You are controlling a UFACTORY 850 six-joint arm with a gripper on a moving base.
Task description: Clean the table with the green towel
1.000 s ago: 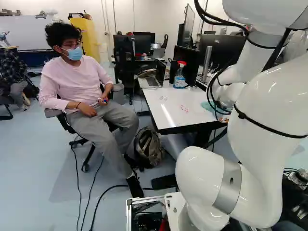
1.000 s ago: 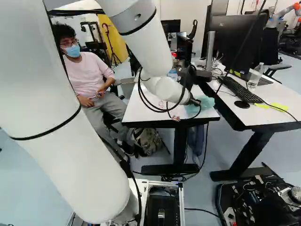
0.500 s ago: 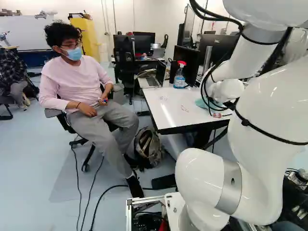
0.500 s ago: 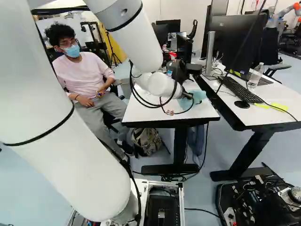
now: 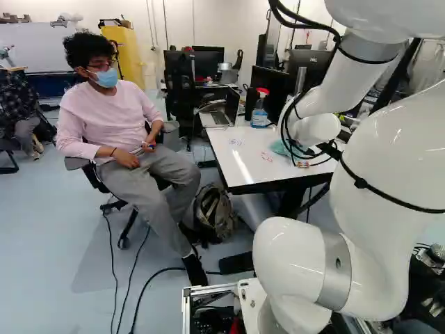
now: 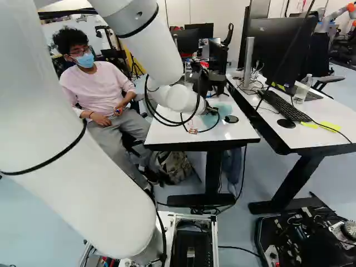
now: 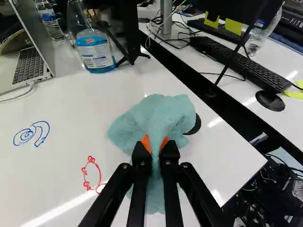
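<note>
White tabletop (image 7: 71, 109); one green towel (image 7: 158, 116)

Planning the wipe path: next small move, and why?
Probably sweep the towel toward the red scribble. The hand has the cloth pinched, and that mark lies uncovered on the table, closer to it than the blue one.

the arm (image 5: 382, 202) reaches over the scribbled white table (image 5: 245, 154)

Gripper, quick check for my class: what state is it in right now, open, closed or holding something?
Gripper: closed on the green towel, which is bunched between its two fingers.
</note>
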